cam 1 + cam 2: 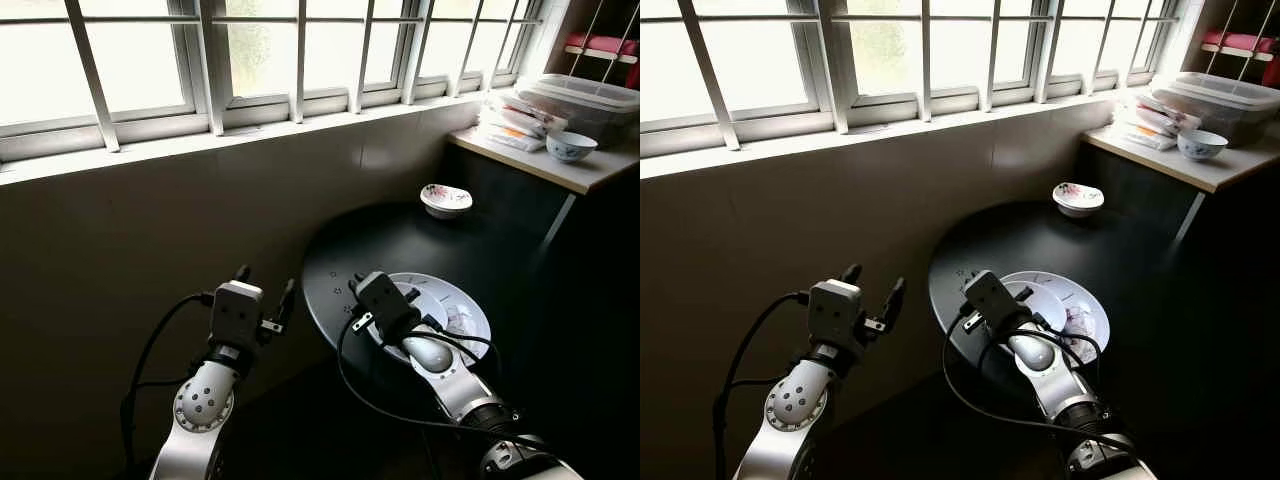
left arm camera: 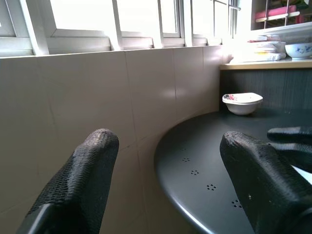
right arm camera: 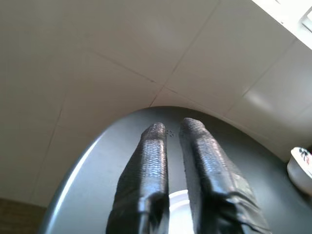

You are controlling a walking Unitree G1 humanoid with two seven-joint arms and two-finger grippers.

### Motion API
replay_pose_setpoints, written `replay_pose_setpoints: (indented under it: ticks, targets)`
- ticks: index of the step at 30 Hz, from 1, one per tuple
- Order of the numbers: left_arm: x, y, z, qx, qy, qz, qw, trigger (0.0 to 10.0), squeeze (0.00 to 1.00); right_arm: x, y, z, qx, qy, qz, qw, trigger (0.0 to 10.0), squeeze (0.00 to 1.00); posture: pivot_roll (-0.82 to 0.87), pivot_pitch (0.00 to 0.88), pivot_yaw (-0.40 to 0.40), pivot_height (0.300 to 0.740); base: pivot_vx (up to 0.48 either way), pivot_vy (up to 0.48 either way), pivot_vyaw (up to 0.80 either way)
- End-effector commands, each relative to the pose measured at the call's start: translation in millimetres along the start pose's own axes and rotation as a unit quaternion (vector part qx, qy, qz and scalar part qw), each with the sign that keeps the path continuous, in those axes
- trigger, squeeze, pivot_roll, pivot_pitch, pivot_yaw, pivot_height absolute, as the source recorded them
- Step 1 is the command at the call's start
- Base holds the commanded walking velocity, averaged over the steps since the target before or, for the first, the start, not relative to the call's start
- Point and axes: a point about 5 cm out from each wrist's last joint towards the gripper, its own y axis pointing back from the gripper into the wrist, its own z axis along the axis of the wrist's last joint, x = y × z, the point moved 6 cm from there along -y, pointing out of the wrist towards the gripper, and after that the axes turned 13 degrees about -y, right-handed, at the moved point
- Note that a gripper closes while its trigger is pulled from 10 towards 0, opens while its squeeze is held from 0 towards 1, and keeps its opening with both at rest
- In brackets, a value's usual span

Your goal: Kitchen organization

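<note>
A white plate point(image 1: 462, 300) lies near the front edge of a round black table point(image 1: 390, 235). My right gripper point(image 1: 356, 284) is over the plate's left rim, its fingers point(image 3: 155, 165) pressed almost together, and a strip of the white rim point(image 3: 176, 197) shows between them. A small flowered bowl point(image 1: 446, 199) sits at the table's far side, by the wall. My left gripper point(image 1: 265, 284) hangs open left of the table, beside the tiled wall, with nothing between its fingers point(image 2: 80, 180).
A light counter point(image 1: 560, 168) at the back right carries a blue-and-white bowl point(image 1: 571, 146), stacked packets and a clear lidded box point(image 1: 585, 100). A barred window point(image 1: 250, 60) runs along the wall behind. The floor below is dark.
</note>
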Motion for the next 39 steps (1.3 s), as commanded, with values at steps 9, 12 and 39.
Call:
replay_pose_setpoints:
  ticks: [9,12,39]
  targets:
    - [-3.1,-0.1,-0.2,-0.001,0.0,-0.006,1.0,10.0,0.0,-63.0,12.2,34.8,-0.022,-0.101,0.055,0.993,10.0,1.0,0.1,0.0,-0.057,0.74,0.0,0.0,0.0]
    - [-3.7,-0.9,0.0,-0.002,0.001,-0.006,1.0,10.0,0.0,-77.7,19.2,35.0,0.007,-0.078,0.082,0.994,10.0,1.0,0.09,0.0,-0.059,0.74,0.0,0.0,0.0]
    - [3.2,-5.4,1.8,-0.007,0.0,0.002,1.0,10.0,0.0,-75.5,45.4,-36.9,0.245,0.023,0.187,0.951,10.0,0.0,0.13,0.0,-0.067,0.74,0.0,0.0,0.0]
